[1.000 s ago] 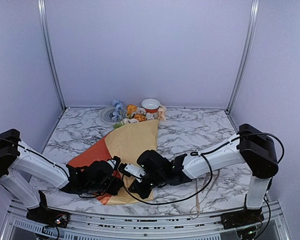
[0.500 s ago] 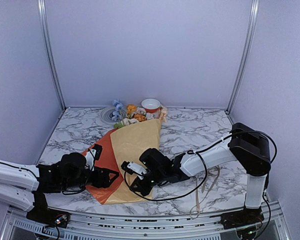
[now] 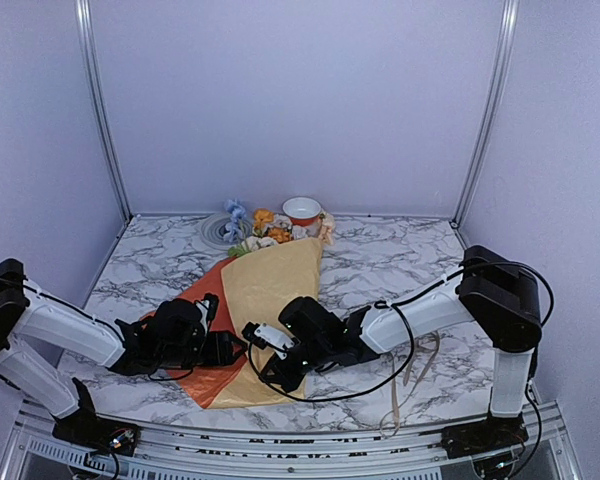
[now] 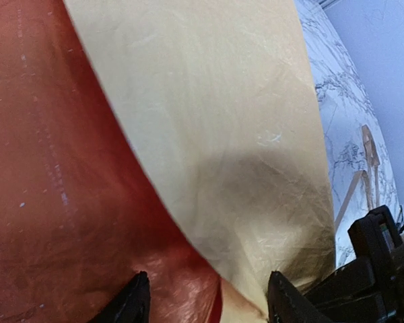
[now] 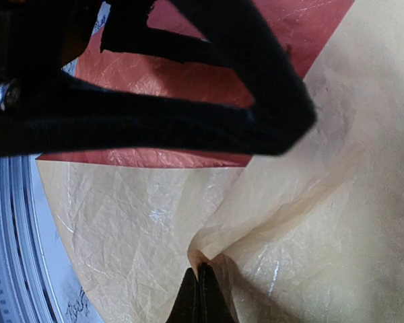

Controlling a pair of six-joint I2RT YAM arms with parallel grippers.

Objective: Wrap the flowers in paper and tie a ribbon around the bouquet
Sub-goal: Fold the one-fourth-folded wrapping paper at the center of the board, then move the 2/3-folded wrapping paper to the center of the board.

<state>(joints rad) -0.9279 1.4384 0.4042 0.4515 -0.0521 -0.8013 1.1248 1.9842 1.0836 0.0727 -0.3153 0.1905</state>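
The paper point(image 3: 272, 290) lies folded over the flowers point(image 3: 263, 228): its tan-yellow face is on top and an orange flap point(image 3: 208, 300) shows on the left. The flower heads stick out at the far end. My right gripper point(image 3: 271, 366) is shut on a pinched fold of the tan paper point(image 5: 303, 222) near its near end, fingertips together point(image 5: 200, 296). My left gripper point(image 3: 232, 348) is open just left of it. Its jaws straddle the edge between orange and tan point(image 4: 209, 303) with nothing gripped. The ribbon point(image 3: 416, 372) trails on the marble at the right.
A white and orange bowl point(image 3: 302, 208) and a grey coiled mat point(image 3: 218, 228) stand at the back by the flower heads. Ribbon strands point(image 4: 365, 145) lie to the right of the paper. My left gripper's dark body point(image 5: 188, 114) is just left of the right gripper. Metal rails line the near edge.
The left gripper let go of the paper's near corner, pulled back left, then came back right to the paper with jaws open. The orange flap folded in narrower. The right gripper kept its pinch.
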